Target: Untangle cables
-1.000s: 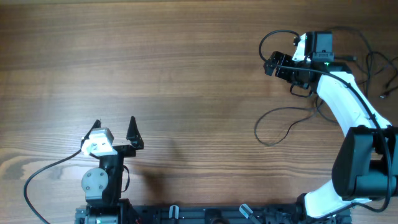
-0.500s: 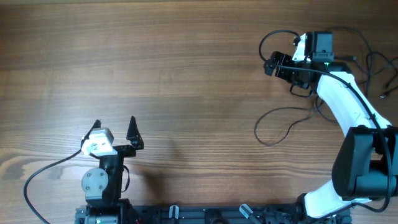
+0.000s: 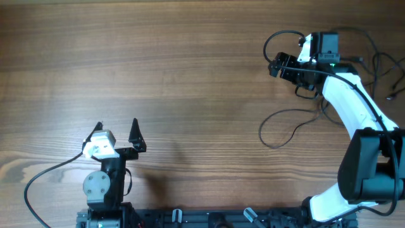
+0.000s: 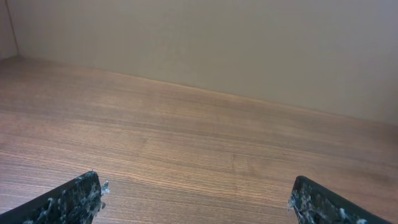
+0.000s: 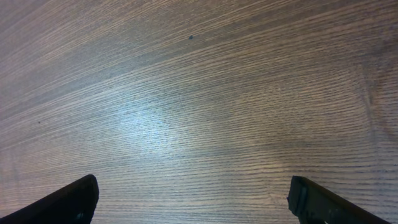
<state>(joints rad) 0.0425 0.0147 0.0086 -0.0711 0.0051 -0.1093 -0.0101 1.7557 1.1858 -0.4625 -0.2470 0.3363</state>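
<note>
The cables are thin black cords at the right of the wooden table (image 3: 190,76). One loop (image 3: 265,45) lies below my right gripper (image 3: 285,77), and more strands (image 3: 378,63) tangle at the far right edge. My right gripper is open just over the table near the loop, holding nothing. My left gripper (image 3: 117,130) is open at the near left, far from the cords. In the right wrist view, only bare wood shows between the fingertips (image 5: 68,202). The left wrist view shows the same between the fingertips (image 4: 74,199).
A thicker black arm cable (image 3: 38,177) curves from the left arm's wrist toward the front left edge. A pale wall (image 4: 249,43) rises beyond the table's far edge in the left wrist view. The arm bases stand along the front edge (image 3: 209,218).
</note>
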